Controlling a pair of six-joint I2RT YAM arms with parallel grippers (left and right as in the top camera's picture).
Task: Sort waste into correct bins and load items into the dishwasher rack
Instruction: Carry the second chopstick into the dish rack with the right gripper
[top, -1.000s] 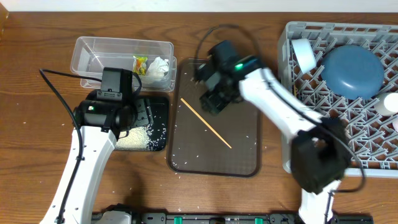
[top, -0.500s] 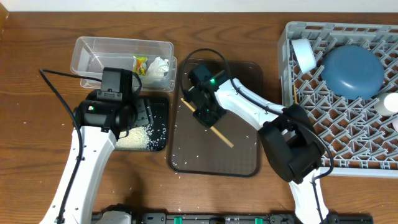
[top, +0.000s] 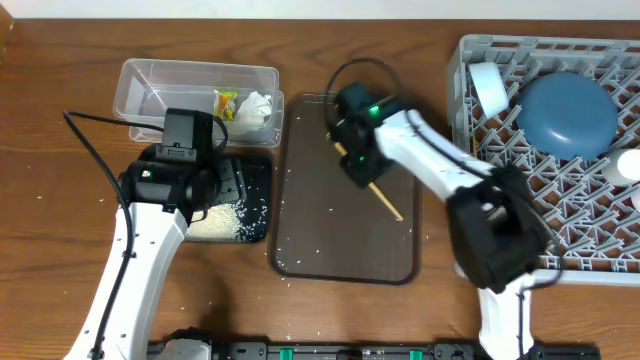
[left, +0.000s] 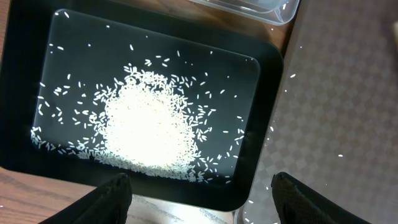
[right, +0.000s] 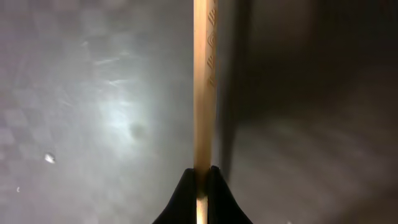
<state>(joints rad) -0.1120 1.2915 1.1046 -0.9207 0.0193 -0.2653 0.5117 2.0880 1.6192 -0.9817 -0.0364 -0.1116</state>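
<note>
My right gripper (top: 360, 165) is shut on a wooden chopstick (top: 388, 202) over the brown serving tray (top: 300, 240). The stick slants toward the lower right. In the right wrist view the chopstick (right: 204, 81) runs straight up from my right gripper (right: 202, 177), pinched between the black tips. My left gripper (left: 199, 199) hangs open above the black tray (left: 31, 74), which holds a pile of white rice (left: 149, 130). The clear tub (top: 160, 85) contains the crumpled tissue (top: 256, 108) and the yellow-green wrapper (top: 225, 102). The grey rack (top: 540, 220) carries a blue plate (top: 565, 112) and a white cup (top: 488, 88).
Stray rice grains (top: 300, 262) dot the brown tray and the wood beside the black tray (top: 255, 170). Another white cup (top: 628, 165) sits at the rack's right edge. The left arm (top: 140, 260) rises from the front edge.
My right gripper closed on the chopstick and carried it to the right across the brown tray. The left arm has stayed still.
</note>
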